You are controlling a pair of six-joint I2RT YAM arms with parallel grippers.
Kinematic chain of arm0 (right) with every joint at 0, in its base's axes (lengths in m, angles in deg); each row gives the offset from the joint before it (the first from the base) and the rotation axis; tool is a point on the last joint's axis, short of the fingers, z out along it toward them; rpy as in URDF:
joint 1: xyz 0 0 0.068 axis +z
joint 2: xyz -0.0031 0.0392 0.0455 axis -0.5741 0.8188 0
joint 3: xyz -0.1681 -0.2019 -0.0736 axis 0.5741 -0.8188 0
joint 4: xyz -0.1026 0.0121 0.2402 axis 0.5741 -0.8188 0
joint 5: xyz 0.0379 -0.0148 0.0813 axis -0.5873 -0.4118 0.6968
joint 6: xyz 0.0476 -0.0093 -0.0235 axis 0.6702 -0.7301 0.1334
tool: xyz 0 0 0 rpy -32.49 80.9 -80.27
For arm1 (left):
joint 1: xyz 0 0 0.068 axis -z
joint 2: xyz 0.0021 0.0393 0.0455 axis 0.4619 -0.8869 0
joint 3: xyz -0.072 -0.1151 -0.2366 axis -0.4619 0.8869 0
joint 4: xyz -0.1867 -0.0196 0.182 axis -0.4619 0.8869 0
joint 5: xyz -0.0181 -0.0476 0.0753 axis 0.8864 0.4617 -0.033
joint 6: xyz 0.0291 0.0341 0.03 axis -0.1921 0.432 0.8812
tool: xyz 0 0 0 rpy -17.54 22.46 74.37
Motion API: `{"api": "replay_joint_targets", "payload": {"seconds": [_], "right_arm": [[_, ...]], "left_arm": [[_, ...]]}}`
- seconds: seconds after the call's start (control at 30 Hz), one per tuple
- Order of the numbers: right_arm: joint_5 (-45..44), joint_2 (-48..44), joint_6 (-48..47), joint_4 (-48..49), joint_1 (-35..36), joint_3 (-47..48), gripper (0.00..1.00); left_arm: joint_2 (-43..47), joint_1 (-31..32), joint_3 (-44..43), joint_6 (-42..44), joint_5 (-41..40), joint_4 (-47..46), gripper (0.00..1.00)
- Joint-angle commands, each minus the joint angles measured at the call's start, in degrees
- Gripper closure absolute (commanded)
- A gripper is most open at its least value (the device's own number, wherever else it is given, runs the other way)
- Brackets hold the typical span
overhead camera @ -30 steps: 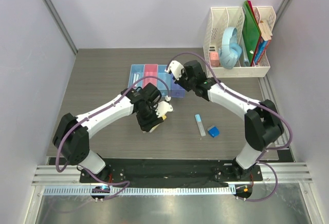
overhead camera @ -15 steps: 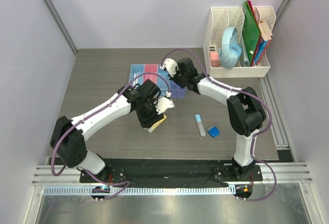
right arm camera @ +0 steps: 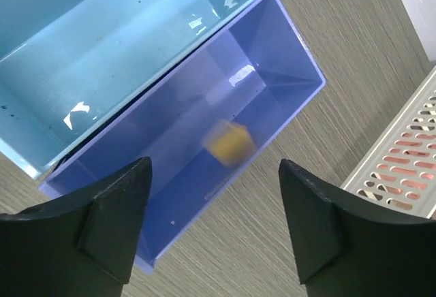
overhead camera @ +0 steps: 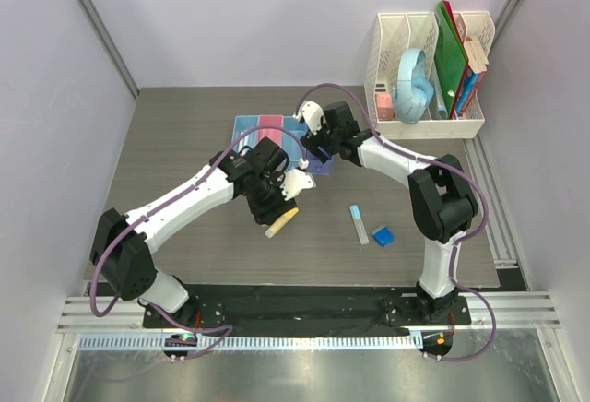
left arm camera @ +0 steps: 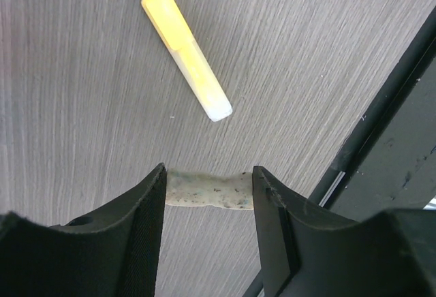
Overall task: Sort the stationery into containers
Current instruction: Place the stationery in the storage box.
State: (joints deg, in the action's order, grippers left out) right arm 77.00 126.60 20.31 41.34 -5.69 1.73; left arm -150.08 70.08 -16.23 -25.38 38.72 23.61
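The left gripper point(left arm camera: 209, 182) pinches a small beige block point(left arm camera: 208, 192) with dark specks, low in the middle of the left wrist view. Above it, toward the upper left, a yellow marker point(left arm camera: 185, 53) with a pale end lies slanted on the grey table point(left arm camera: 327, 52). The right gripper point(right arm camera: 214, 167) has its fingers wide apart and holds nothing. Under it, a tiny orange block point(right arm camera: 229, 142), blurry, is in the purple-blue bin point(right arm camera: 272, 45), next to a light blue bin point(right arm camera: 102, 31).
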Motion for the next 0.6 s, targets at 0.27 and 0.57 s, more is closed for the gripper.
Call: {"api": "replay_joint_targets", "payload": {"seconds": [0.27,0.57], "right_arm": [[-4.04,-12.57,4.97,1.67,-6.31,-1.17,0.08],[-7.21,-23.30,4.36,-0.53,-12.20,-7.49,0.07]], "left_arm": [[-7.30,-2.40,-7.90,2.12,1.56,-3.34,0.51],[-17.84,-2.93,-19.32,3.17,1.91,-4.66,0.51]]}}
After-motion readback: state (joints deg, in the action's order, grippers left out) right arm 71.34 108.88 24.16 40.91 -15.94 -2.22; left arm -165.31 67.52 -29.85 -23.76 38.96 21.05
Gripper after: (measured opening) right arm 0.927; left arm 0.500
